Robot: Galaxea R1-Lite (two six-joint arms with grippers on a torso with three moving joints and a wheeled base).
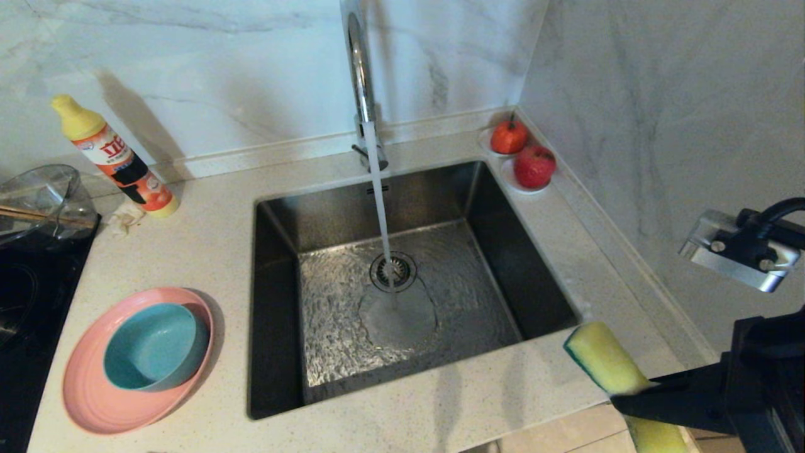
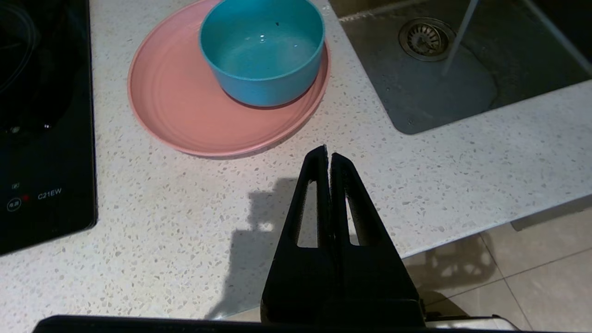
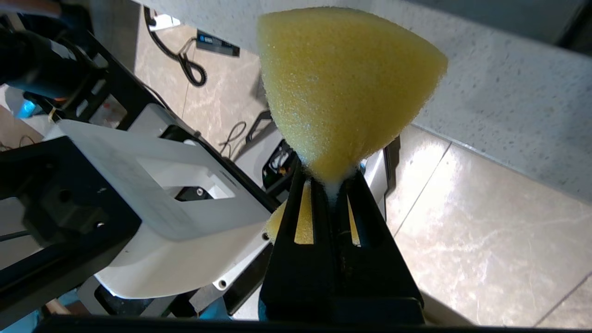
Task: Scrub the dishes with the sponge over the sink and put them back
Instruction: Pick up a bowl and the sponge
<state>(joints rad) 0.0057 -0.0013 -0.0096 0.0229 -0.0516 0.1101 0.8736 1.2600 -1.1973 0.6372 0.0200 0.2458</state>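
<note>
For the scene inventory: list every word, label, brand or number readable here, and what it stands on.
"C21EW": white print on the black glass cooktop, beside a round button symbol.
Red-and-white label on the yellow-capped dish-soap bottle: large characters, too blurred to read.
Tiny print also on the round button and on a small black box on the floor.

Porous foam sponge point(image 3: 342, 88), glossy steel sink point(image 1: 327, 314)

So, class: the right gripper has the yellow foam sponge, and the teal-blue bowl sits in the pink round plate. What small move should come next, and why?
Probably the shut left gripper should open and reach for the teal-blue bowl. It hangs empty near the pink round plate, while the right gripper holds the yellow foam sponge at the steel sink's front right corner, with nothing to scrub.
</note>
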